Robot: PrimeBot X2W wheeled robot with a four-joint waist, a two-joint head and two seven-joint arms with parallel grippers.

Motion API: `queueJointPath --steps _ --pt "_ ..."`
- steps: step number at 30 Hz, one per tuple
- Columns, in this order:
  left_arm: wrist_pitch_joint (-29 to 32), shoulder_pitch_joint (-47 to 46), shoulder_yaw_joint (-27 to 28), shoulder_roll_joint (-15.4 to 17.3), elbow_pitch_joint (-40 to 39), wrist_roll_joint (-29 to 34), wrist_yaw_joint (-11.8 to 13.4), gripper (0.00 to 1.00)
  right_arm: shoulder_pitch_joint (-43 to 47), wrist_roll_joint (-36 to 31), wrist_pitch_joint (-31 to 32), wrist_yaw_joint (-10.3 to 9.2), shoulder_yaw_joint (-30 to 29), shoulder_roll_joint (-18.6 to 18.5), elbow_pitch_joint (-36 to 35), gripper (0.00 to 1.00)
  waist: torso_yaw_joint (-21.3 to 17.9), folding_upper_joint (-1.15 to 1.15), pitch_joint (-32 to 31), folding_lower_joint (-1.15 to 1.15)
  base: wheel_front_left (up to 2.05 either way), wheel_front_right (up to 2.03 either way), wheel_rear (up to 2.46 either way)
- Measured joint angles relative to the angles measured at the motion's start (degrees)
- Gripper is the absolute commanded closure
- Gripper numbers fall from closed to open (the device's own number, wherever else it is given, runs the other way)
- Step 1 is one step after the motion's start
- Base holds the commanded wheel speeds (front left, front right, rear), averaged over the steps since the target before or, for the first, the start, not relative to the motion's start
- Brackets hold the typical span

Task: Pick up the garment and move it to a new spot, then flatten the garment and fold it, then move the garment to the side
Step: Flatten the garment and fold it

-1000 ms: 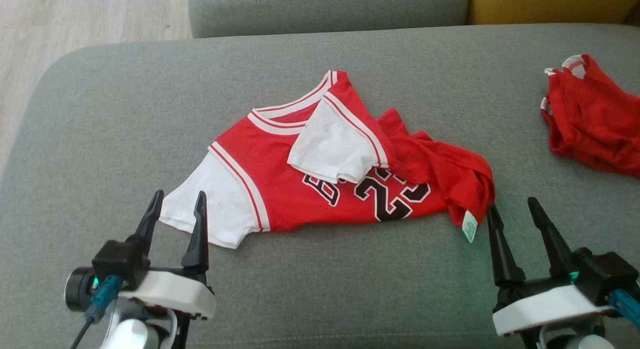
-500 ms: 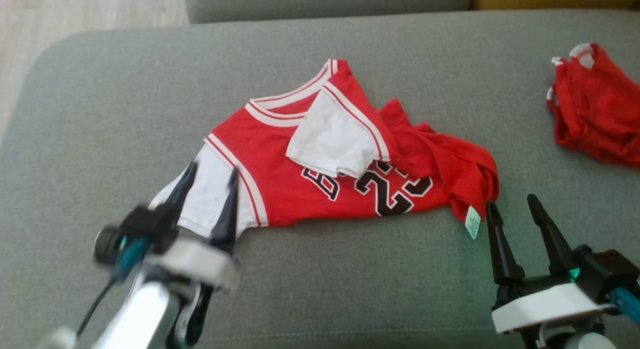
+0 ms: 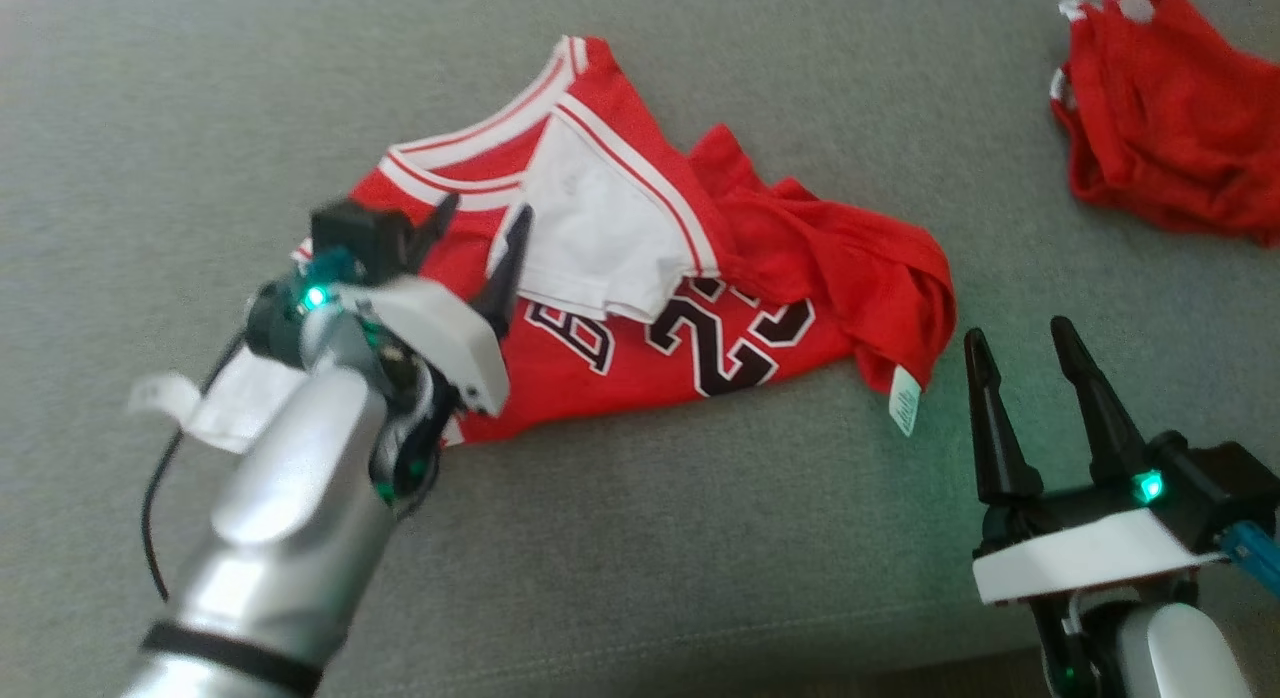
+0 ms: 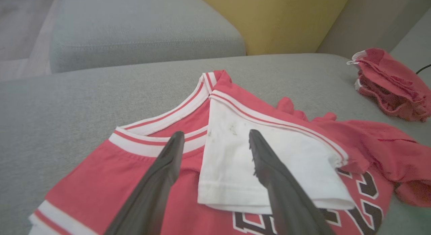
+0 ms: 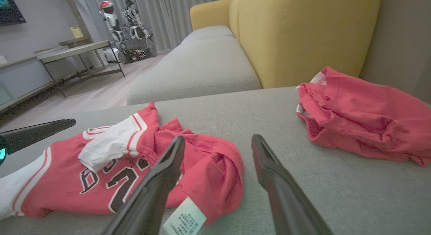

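The garment (image 3: 760,268), a red T-shirt with white sleeves and a black "23", lies crumpled on the grey cushion. One white sleeve (image 3: 600,228) is folded over its chest. My left gripper (image 3: 482,213) hovers open over the collar and that sleeve, fingers astride the sleeve's edge in the left wrist view (image 4: 215,134). My right gripper (image 3: 1016,330) hovers open above the cushion, just right of the garment's white tag (image 3: 905,400). In the right wrist view the right gripper (image 5: 218,138) points past the garment's bunched hem (image 5: 215,174).
A smaller red garment (image 3: 1160,128) lies bunched at the far right of the grey cushion (image 3: 700,538). A yellow backrest (image 4: 269,19) rises behind, with another grey seat (image 5: 202,70) beyond. The cushion's front edge runs near my right wrist.
My left arm has swung forward and right, from beside the white sleeve to above the collar. The head camera has tilted down. The right gripper has stayed put.
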Motion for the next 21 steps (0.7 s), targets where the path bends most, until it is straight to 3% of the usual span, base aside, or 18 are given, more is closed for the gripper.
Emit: queueJointPath --steps 9,15,16,17,21 --pt "0.00 -8.27 -0.68 -1.18 14.67 -1.54 -5.53 0.00 -2.20 1.10 -1.52 0.00 0.20 0.00 1.89 0.00 -3.09 0.00 3.20 0.01 0.00 0.00 0.00" --pt "-1.31 -9.07 -2.58 -2.20 18.72 -1.78 -6.82 0.00 -2.20 1.52 -1.80 0.00 0.23 0.00 2.30 0.00 -3.17 0.00 3.22 0.00 0.00 0.00 0.00" --pt "-1.72 -9.37 -3.32 -2.24 19.04 -1.78 -7.17 0.67 -2.20 1.52 -1.94 0.00 0.22 0.00 2.34 0.00 -3.12 0.00 3.19 0.00 0.00 0.00 0.00" --pt "-2.15 -9.65 -3.67 -2.27 19.14 -1.77 -7.30 1.00 -2.20 1.52 -1.98 0.00 0.22 0.00 2.44 0.00 -3.04 0.00 3.16 0.00 0.00 0.00 0.00" --pt "-4.68 -10.53 -4.70 -2.22 19.01 -1.67 -7.53 1.00 -2.19 1.59 -2.22 0.00 0.00 0.00 2.68 0.00 -2.61 0.00 2.95 0.00 0.00 0.00 0.00"
